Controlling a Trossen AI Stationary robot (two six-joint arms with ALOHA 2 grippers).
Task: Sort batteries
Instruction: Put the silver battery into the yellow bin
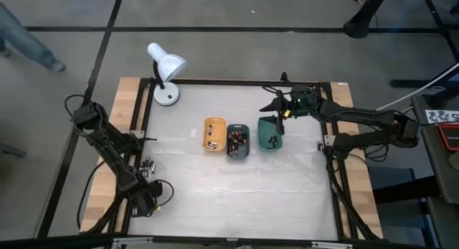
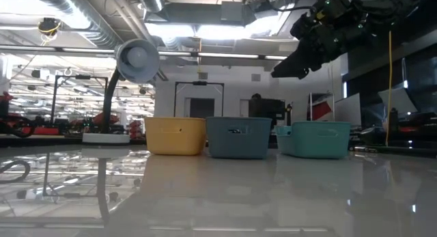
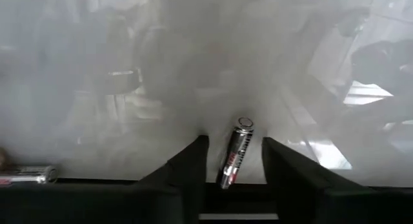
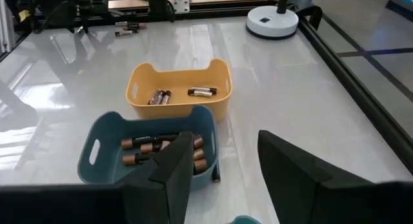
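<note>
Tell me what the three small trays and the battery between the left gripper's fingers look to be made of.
Orange tray, dark teal tray and green tray: probably moulded plastic, matte, judging by uniform colour, rounded corners and cut-out handle slots. Battery between the open left gripper's fingers: seemingly metal, with a shiny silvery cap and glossy dark wrap catching highlights.

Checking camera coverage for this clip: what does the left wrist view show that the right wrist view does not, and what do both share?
Only the left wrist view shows a silvery battery lying between the left gripper fingers, jaws apart. Only the right wrist view shows the orange tray and dark teal tray, both holding batteries, the lamp base, and the open right gripper. Both show the glossy white table.
</note>
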